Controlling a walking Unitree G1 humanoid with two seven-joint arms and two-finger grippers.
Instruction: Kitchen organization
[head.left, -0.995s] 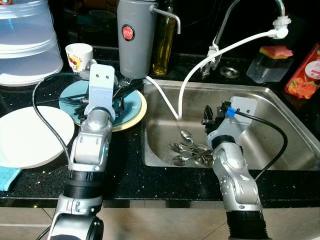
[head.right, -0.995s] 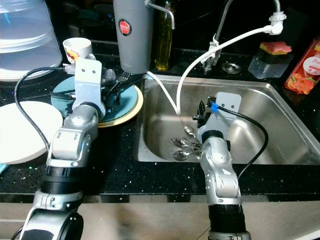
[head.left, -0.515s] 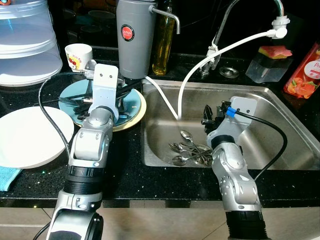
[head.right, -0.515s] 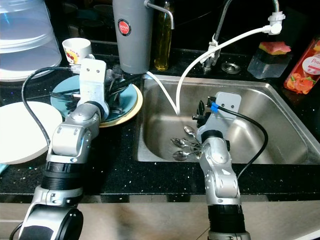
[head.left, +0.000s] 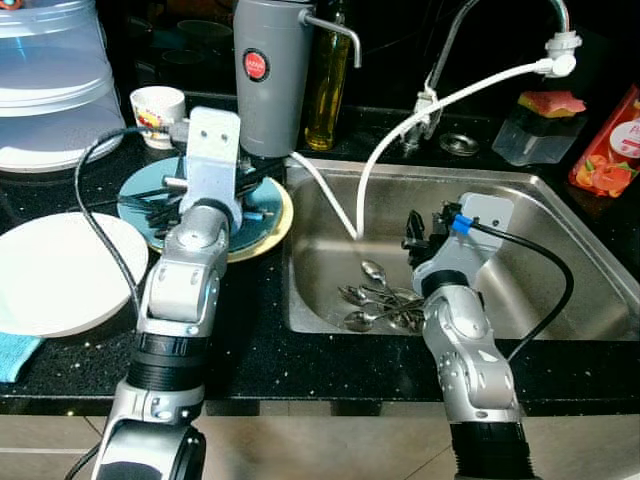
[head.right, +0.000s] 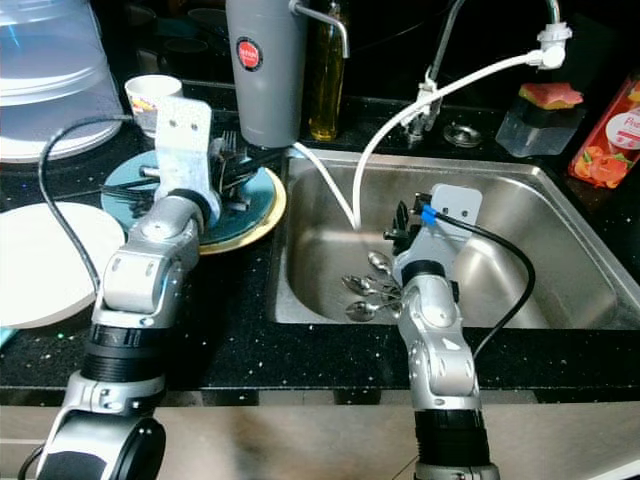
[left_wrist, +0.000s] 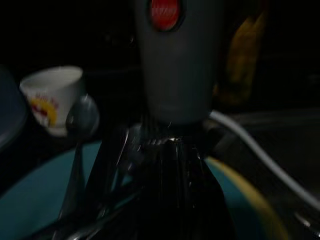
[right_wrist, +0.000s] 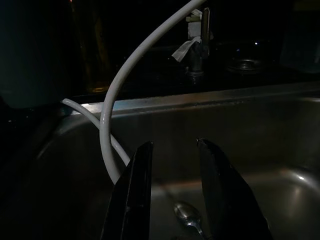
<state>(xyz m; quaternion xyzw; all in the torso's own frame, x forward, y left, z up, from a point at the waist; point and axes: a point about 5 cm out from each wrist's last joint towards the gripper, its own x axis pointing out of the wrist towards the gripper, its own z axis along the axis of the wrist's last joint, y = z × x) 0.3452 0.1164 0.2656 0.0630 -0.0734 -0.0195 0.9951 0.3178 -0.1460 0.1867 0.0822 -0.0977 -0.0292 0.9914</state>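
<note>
A blue plate (head.left: 262, 205) on a yellow plate holds a bunch of dark forks and spoons (head.left: 157, 205). My left gripper (left_wrist: 170, 145) hangs over that plate, its fingers (left_wrist: 150, 200) drawn together on the cutlery (left_wrist: 150, 135), with a spoon (left_wrist: 82, 116) sticking up beside them. Several spoons (head.left: 380, 300) lie on the bottom of the steel sink (head.left: 560, 210). Above the sink, just behind those spoons, my right gripper (right_wrist: 174, 144) is open with nothing between its fingers, and one spoon (right_wrist: 187, 212) lies below it.
A grey dispenser (head.left: 270, 70), an oil bottle (head.left: 328, 80) and a cup (head.left: 158, 105) stand behind the plates. A white hose (head.left: 440, 100) runs from the tap into the sink. A white plate (head.left: 60, 270) and a plastic cover (head.left: 50, 80) are at the left.
My left gripper has lifted and shifted slightly towards the dispenser over the blue plate. The right arm has stayed where it was.
</note>
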